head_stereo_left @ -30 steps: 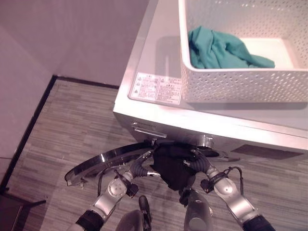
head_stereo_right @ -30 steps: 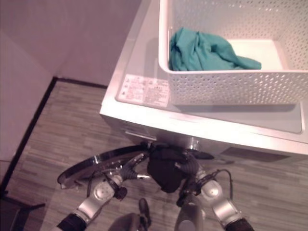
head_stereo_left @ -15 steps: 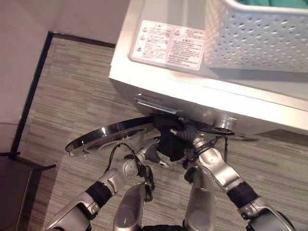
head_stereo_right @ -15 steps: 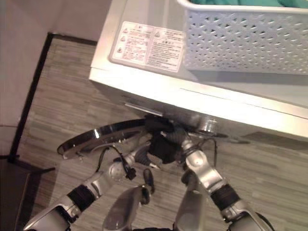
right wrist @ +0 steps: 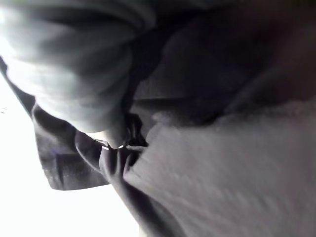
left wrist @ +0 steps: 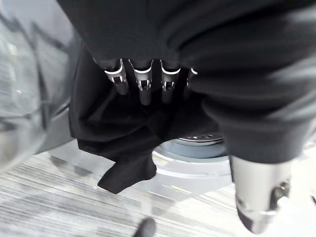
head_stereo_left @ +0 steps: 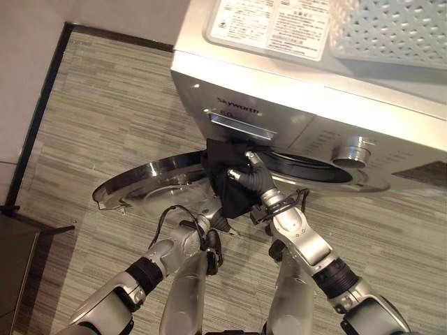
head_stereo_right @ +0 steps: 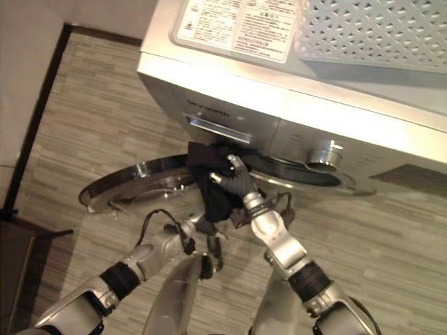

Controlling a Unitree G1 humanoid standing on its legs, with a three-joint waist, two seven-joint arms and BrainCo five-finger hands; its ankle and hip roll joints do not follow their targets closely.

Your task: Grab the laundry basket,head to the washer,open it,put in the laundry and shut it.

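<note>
A black garment point(head_stereo_left: 225, 185) hangs at the left rim of the silver washer's point(head_stereo_left: 300, 105) drum opening point(head_stereo_left: 307, 167), just under the detergent drawer. My right hand point(head_stereo_left: 257, 180) is shut on its upper part, fingers curled into the cloth point(right wrist: 69, 163). My left hand point(head_stereo_left: 209, 225) sits just under the garment's hanging end point(left wrist: 123, 143) and reaches into it. The round glass door point(head_stereo_left: 150, 183) stands swung open to the left. The white perforated laundry basket point(head_stereo_left: 391, 28) rests on top of the washer at the back right.
A control knob point(head_stereo_left: 351, 151) sticks out of the washer's front above the opening. A wall with black skirting point(head_stereo_left: 35, 112) runs along the left, and a dark object point(head_stereo_left: 17, 279) stands low at the left. Striped wood-look floor point(head_stereo_left: 105, 125) lies in front.
The camera has tilted down, so the washer's front shows more and the basket less. My right hand has brought the garment across to the opening's left rim; my left hand sits lower under it.
</note>
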